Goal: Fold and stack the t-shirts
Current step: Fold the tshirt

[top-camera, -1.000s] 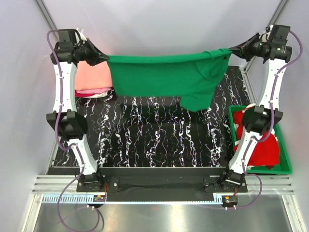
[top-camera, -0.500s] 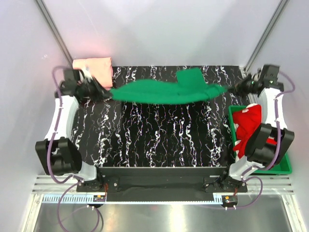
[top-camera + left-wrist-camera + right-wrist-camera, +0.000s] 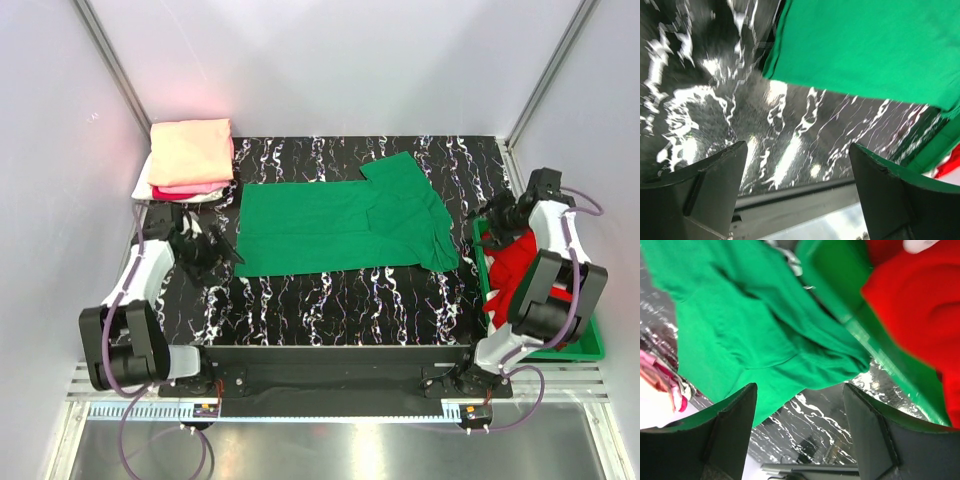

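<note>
Top external: shirt stack (image 3: 190,155) and bin (image 3: 562,354) flank green t-shirt (image 3: 340,225).

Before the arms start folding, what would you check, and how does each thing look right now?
1. Green t-shirt lying spread on the table: ok, though rumpled at its right end.
2. Left gripper open and empty: ok.
3. Right gripper open and empty: ok.
4. Folded stack in the far left corner, apart from the green t-shirt: ok.
5. Red t-shirt inside the bin: ok.
6. Green t-shirt clear of the bin wall: ok, though they lie very close.
</note>
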Robot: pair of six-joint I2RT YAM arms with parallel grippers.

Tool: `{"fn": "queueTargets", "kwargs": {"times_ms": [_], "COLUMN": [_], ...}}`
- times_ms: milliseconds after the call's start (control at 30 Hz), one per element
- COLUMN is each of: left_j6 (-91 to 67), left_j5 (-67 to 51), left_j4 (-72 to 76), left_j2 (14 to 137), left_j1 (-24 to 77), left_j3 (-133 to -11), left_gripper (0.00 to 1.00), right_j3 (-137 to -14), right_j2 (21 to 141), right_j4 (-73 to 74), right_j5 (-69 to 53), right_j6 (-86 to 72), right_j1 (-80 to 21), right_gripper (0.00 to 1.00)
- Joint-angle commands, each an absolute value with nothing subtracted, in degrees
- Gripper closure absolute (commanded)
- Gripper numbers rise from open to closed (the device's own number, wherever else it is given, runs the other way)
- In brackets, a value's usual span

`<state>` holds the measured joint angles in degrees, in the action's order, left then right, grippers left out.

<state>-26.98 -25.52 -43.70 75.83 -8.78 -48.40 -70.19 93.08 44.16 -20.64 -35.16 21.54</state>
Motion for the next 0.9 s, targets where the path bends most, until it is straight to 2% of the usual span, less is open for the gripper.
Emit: {"fn": "queueTargets", "kwargs": {"times_ms": [0,133,267,433,533,667,833,867], "left_j6": [-27.2,-30.3,-32.2,-33.7,-33.7,-32.0,-30.6,-30.3], "left_j5": [-22.3,-22.6,-19.6,-20.8,-20.4,-13.1,-7.5,-7.1], "left_j4": [-39.8,-34.8,-29.8,-23.7,-22.2,-27.6,-29.7,-30.7], "left_j2": [73.7,76.3,80.6,87.4,91.6,96.8,100.5,101.1], "left_j1": [-8.7,-4.5,0.0,2.3,2.3,2.3,1.1,0.9], "left_j3": [-51.6,-51.9,-52.3,-51.9,-52.1,-54.8,-55.9,-56.6], "left_gripper": [0.14,0.18,0.20,0.28,0.30,0.31,0.32,0.35], "right_j3": [-71.2,-68.5,-65.7,-67.7,-70.0,-72.7,-72.3,-72.0], "right_j2": [87.5,88.9,92.0,101.1,104.4,109.5,111.2,110.8], "right_j4": [43.3,41.9,39.3,37.0,36.7,37.7,37.6,37.4], "right_j5": [-21.1,-19.2,-17.0,-16.0,-15.1,-12.0,-8.7,-8.9], "right_j6": [-33.7,-34.0,-34.7,-32.3,-31.3,-30.1,-29.1,-28.7], "right_j1": [18.8,10.4,8.2,8.2,8.3,8.4,10.8,11.5], "right_gripper": [0.24,0.25,0.30,0.44,0.45,0.45,0.43,0.43]}}
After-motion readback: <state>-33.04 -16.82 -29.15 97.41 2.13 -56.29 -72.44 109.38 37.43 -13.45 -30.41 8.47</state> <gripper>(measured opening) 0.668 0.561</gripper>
